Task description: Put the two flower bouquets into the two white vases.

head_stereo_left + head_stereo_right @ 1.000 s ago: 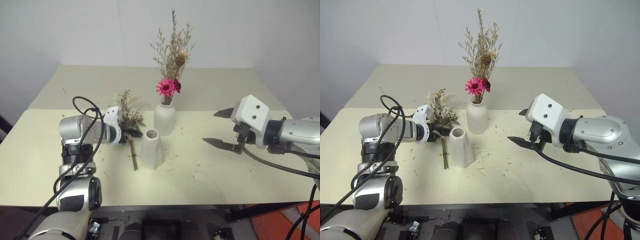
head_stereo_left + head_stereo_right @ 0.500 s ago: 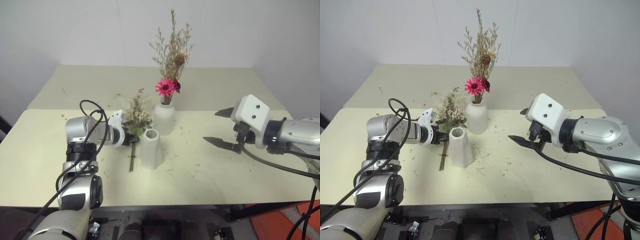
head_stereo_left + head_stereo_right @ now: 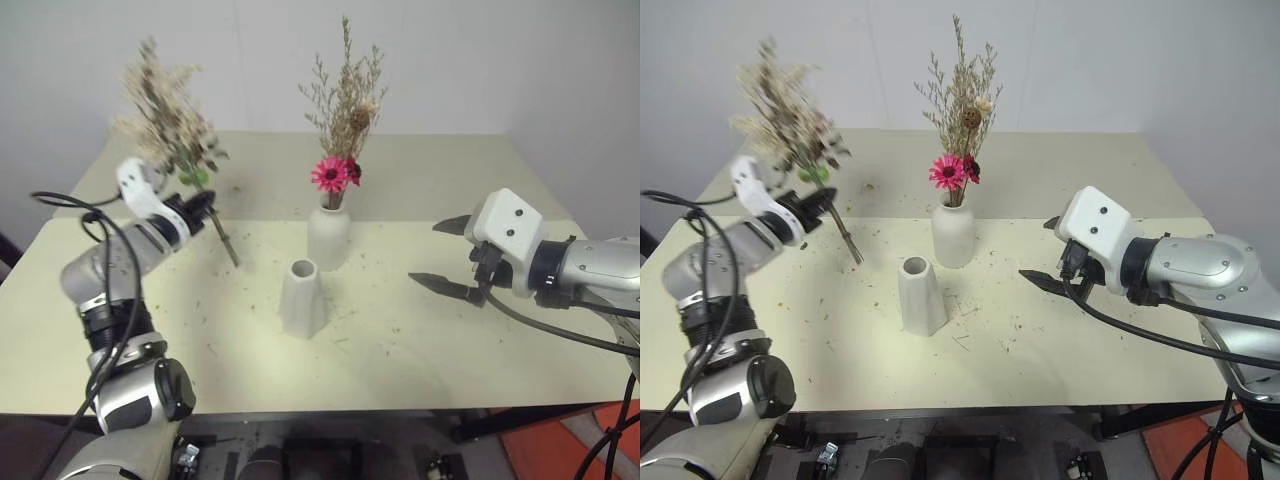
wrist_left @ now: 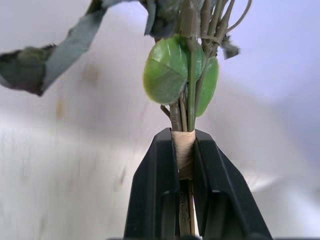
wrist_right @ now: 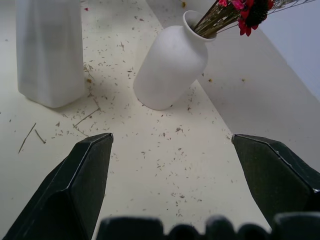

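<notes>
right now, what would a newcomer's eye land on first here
Likely the cream bouquet held up in the air at the table's left, its stem clamped in the left gripper. Next, the pink daisy bouquet standing in the round vase mid-table, with the empty cone vase just in front of it. The right gripper hangs open over the table to the right.
</notes>
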Motion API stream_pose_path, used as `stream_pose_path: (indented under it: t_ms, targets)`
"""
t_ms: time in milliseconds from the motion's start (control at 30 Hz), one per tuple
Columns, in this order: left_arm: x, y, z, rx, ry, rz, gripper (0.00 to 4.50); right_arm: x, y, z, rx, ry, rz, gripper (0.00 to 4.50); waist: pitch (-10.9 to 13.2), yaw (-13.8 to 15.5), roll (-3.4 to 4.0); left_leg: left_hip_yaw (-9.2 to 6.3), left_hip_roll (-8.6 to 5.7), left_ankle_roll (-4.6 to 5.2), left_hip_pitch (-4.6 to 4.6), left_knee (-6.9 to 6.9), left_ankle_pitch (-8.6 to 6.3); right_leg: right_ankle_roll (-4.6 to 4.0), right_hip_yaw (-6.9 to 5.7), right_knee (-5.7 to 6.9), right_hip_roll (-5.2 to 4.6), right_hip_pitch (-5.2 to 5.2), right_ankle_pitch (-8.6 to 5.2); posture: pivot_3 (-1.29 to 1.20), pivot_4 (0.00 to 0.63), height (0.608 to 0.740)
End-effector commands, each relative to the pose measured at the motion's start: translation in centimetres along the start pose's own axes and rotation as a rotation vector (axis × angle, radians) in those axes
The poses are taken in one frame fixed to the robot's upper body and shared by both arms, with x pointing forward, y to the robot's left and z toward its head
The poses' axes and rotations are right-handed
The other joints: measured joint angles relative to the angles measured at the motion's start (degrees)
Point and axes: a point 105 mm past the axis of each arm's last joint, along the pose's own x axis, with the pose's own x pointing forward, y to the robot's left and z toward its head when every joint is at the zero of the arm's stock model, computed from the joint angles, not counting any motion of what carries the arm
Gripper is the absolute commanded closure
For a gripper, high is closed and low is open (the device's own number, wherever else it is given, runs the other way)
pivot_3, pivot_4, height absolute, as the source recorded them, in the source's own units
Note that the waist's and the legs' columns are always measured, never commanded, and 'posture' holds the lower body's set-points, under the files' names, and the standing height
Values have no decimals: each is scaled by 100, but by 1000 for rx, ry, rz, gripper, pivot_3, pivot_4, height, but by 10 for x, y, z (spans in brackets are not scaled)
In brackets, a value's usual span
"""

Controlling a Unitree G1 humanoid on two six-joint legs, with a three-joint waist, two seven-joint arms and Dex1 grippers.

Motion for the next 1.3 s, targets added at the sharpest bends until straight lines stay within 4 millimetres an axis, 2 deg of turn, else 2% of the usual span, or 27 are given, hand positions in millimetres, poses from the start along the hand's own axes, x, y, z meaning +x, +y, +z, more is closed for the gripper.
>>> stream_pose_path:
  t_ms: [33,200,267,433,600,700,800,1300]
  targets:
    - [-6,-56,54,41,-212,-346,4393,-13,-10,9,-29,-24,-65,0,0,29,0,0,-2,0,-2,3,0,0,-1,-1,-1,0,0,0,150,740]
    - [-6,-92,62,-8,-192,-650,4393,-29,-5,21,15,-101,-30,0,0,40,0,1,-4,1,3,4,0,2,-2,-4,1,9,-1,0,150,740]
    - [-8,-110,54,18,-130,-792,4393,-36,1,21,13,-106,-2,0,0,33,0,3,-3,2,6,4,0,3,0,-3,2,10,-2,0,150,740]
    - [-1,-136,37,-27,-16,-992,4393,-52,19,21,47,-122,103,0,0,15,0,4,0,3,6,6,-1,5,0,-3,8,12,-3,0,150,740]
    - [3,-147,19,-30,65,-1093,4393,-60,28,14,85,-107,143,0,0,-51,0,6,3,7,8,5,-3,7,5,-3,10,13,-4,0,150,740]
    - [0,-153,1,78,116,-1158,4393,-64,31,8,95,-86,152,0,0,-56,0,7,3,7,8,7,-3,7,7,-1,13,12,-4,0,150,740]
    - [-4,-157,-9,130,143,-1219,4393,-66,31,4,99,-75,148,0,0,-62,0,11,5,7,9,4,-3,7,12,-1,14,10,-4,0,150,740]
    - [-10,-157,-25,94,230,-1227,4393,-61,27,-9,96,-17,114,0,0,-51,0,11,8,8,10,6,-3,9,12,-1,16,10,-6,0,150,740]
